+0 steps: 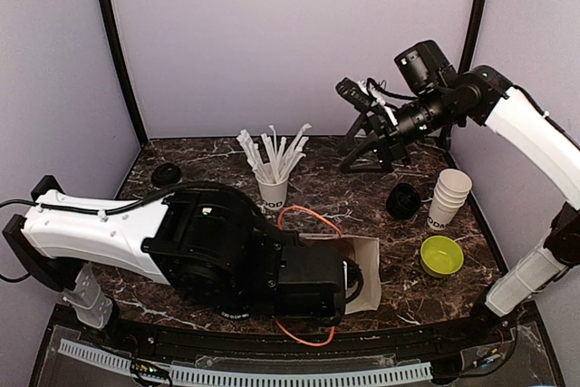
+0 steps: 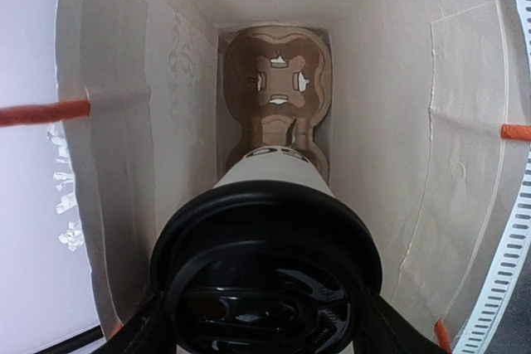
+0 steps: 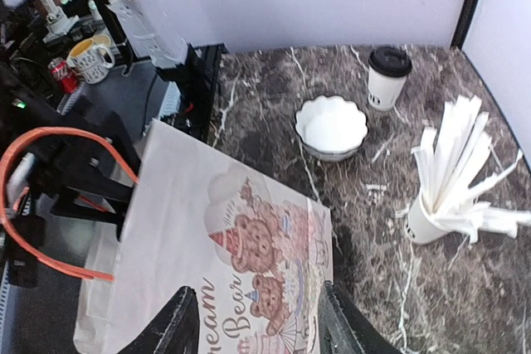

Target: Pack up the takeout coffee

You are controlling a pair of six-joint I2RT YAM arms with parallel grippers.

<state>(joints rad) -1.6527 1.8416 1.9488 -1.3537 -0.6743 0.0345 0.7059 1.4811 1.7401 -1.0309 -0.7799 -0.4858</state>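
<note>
- One cup (image 2: 265,230) is lid-first toward the left wrist cam. It's inside the bag (image 3: 207,246), with its base pointing at the brown cardboard carrier (image 2: 278,89) down at the bag's bottom.
- Left gripper (image 2: 264,325) has that cup. A finger sits on each side of the black lid, so the jaws are pretty wide but clamped on it.
- The bag stands upright on the table (image 1: 326,188) with its mouth facing up and its orange handles flopped out. There's a bear print on the side facing the back of the table.
- The second cup (image 3: 388,76) stands upright with its lid on, over by the table's far left corner. It's well apart from the bag.
- A white scalloped bowl (image 3: 332,126) sits near that cup, between it and the bag.
- Right gripper (image 3: 255,304) hangs in the air above the table's right side. Its jaws are apart and hold nothing.
- The straw cup (image 1: 272,189) is upright mid-table, behind the bag.
- On the right are a stack of lidless cups (image 1: 449,195) and a green bowl (image 1: 441,256) just in front of it.
</note>
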